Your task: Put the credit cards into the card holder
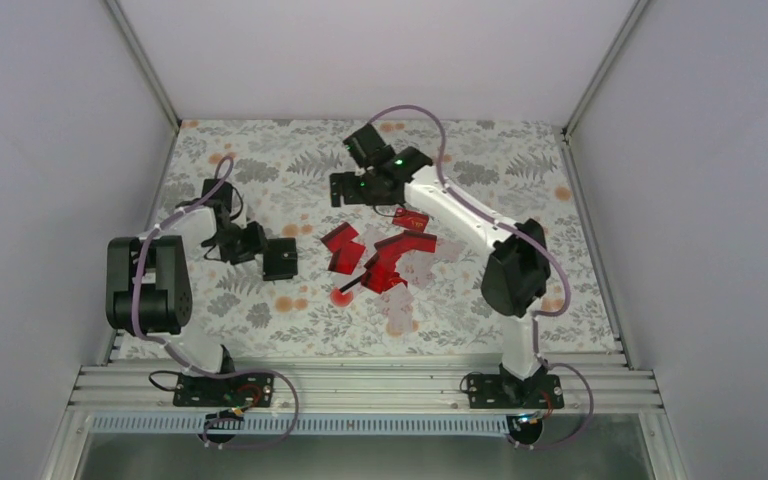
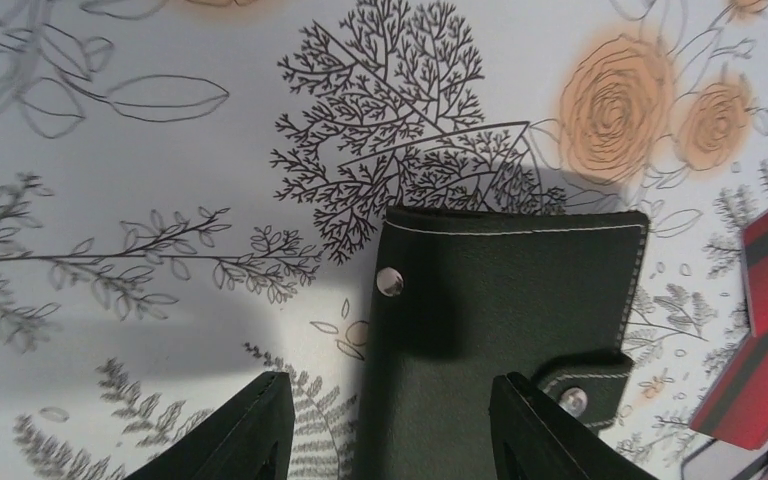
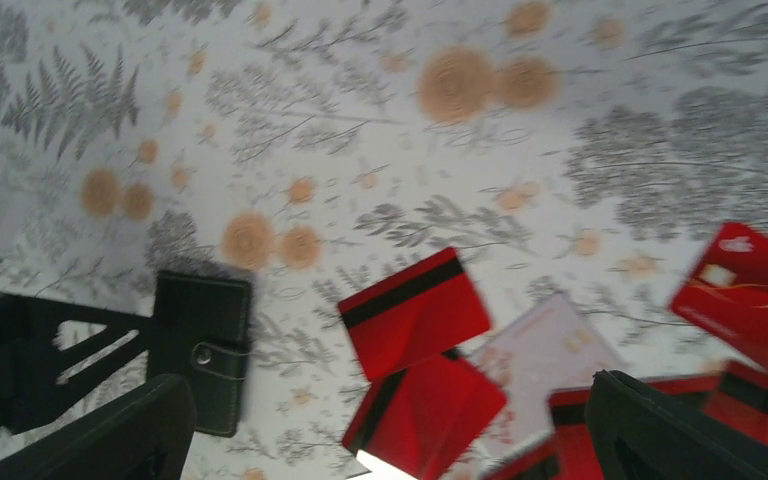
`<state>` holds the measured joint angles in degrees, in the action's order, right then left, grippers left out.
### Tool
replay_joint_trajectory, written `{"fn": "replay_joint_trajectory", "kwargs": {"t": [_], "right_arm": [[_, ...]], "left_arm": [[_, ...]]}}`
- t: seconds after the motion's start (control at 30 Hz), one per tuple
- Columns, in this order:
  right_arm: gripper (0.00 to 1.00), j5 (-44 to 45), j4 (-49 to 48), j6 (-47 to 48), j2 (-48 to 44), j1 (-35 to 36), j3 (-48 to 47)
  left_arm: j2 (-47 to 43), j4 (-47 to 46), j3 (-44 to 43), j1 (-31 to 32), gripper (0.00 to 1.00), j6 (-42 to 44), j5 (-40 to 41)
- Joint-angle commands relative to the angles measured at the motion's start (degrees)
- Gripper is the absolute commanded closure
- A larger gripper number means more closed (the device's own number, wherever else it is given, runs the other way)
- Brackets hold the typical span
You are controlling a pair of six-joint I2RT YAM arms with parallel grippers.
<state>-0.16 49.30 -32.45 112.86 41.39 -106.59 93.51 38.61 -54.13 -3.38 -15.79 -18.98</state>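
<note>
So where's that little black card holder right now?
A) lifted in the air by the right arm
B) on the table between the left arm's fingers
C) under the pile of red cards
B: the left wrist view shows the card holder lying on the table between the fingers of the left end effector, apart from the credit cards.

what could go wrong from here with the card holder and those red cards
The card holder looks snapped shut by its tab, so cards cannot enter until it is opened. The left pincer sits off-centre, one finger over the cover; pinching there may twist or slide it. The red credit cards overlap, so the open right pincer might lift two.
</note>
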Motion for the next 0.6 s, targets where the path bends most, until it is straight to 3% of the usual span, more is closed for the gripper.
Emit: {"fn": "replay_joint_trajectory", "kwargs": {"t": [0.0, 0.2, 0.57], "right_arm": [[0.01, -1.0, 3.4, -1.9, 4.1, 3.9, -5.9], [0.02, -4.0, 5.4, -0.2, 10.1, 6.5, -9.6], [0.09, -6.0, 5.6, 1.0, 11.6, 6.6, -6.5]], "left_arm": [[2.6, -2.5, 1.2, 1.0, 0.5, -0.5, -1.2], [2.7, -3.6, 3.7, 3.1, 0.52, -2.2, -0.9], [-0.8, -5.6, 9.1, 7.5, 0.66, -5.7, -3.9]]}}
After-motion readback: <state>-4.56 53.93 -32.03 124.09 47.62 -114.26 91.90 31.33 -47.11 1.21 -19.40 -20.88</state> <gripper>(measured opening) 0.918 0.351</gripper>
